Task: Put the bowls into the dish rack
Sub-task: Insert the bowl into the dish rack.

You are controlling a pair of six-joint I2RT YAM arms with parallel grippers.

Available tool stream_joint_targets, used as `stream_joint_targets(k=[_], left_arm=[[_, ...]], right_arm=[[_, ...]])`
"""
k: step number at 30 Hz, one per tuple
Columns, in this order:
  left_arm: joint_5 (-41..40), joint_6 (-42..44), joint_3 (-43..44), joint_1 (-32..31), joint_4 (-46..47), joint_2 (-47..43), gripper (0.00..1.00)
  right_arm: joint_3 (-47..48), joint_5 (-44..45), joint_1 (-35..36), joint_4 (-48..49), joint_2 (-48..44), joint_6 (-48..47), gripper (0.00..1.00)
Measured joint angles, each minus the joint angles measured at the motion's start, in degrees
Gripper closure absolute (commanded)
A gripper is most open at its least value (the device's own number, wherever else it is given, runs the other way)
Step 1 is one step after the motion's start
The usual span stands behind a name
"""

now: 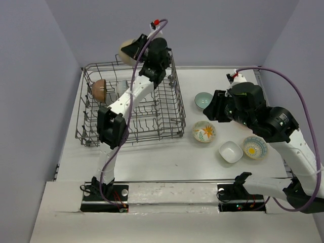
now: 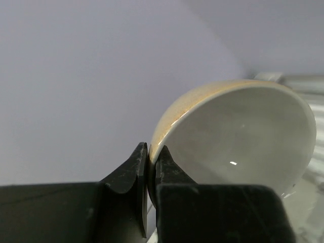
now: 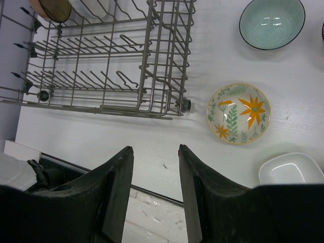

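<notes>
The left fingers (image 2: 126,177) are pinched shut on the rim of one tan bowl (image 2: 238,136), white inside, held over the far side of the dish rack (image 1: 147,132). Two bowls stand in the rack's far left corner: a brown bowl (image 1: 98,89) and a white bowl (image 1: 121,87). The right fingers (image 3: 114,192) are spread apart, holding nothing, right of the rack. Five more sit on the table (image 1: 167,157) there: a teal bowl (image 1: 204,100), a flower bowl (image 1: 204,131), a square white bowl (image 1: 230,152), a yellow-patterned bowl (image 1: 254,147), and one mostly hidden under the right gripper.
</notes>
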Motion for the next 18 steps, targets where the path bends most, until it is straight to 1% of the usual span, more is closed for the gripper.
stream_joint_targets(k=[1, 2, 3, 6, 8, 9, 10, 13, 14, 16, 18], left_arm=[[2.8, -9.7, 6.3, -0.4, -11.6, -0.1, 1.00], [5.3, -14.3, 9.6, -0.6, -17.3, -0.4, 1.00], [8.8, -22.2, 12.9, -0.9, -24.9, -1.4, 1.00], [18.1, -42.3, 20.9, -1.0, -46.8, -4.9, 1.00], [25.1, -55.6, 25.1, 0.3, -57.9, -6.0, 1.00], [27.4, -60.5, 25.2, 1.1, -61.1, -6.6, 1.00], [30.1, -66.5, 24.5, 2.6, -65.4, -7.6, 1.00], [36.3, -78.8, 13.3, 6.0, -71.0, -11.6, 1.00], [37.9, -82.1, 7.3, 7.3, -72.3, -12.8, 1.00], [40.3, -87.3, -0.7, 8.2, -73.1, -13.4, 1.00], [42.5, -91.2, -6.6, 8.1, -74.0, -13.4, 1.00]], right_arm=[[0.4, 0.2, 0.0, -0.1, 0.2, -0.1, 0.53], [0.8, 0.4, 0.0, -0.2, 0.2, -0.2, 0.53], [1.0, 0.6, 0.0, -0.4, 0.3, -0.2, 0.53], [1.1, 0.9, 0.0, -0.9, 0.4, -0.2, 0.53], [1.1, 1.0, 0.0, -1.0, 0.6, -0.2, 0.53], [1.1, 1.0, 0.0, -1.0, 0.7, -0.2, 0.54], [1.1, 1.1, 0.0, -1.0, 0.7, -0.2, 0.53], [1.1, 1.3, 0.0, -1.0, 1.0, -0.2, 0.53], [1.1, 1.4, 0.0, -1.0, 1.1, -0.2, 0.54], [1.1, 1.5, 0.0, -1.0, 1.5, -0.2, 0.54], [1.1, 1.5, 0.0, -1.0, 2.1, -0.2, 0.55]])
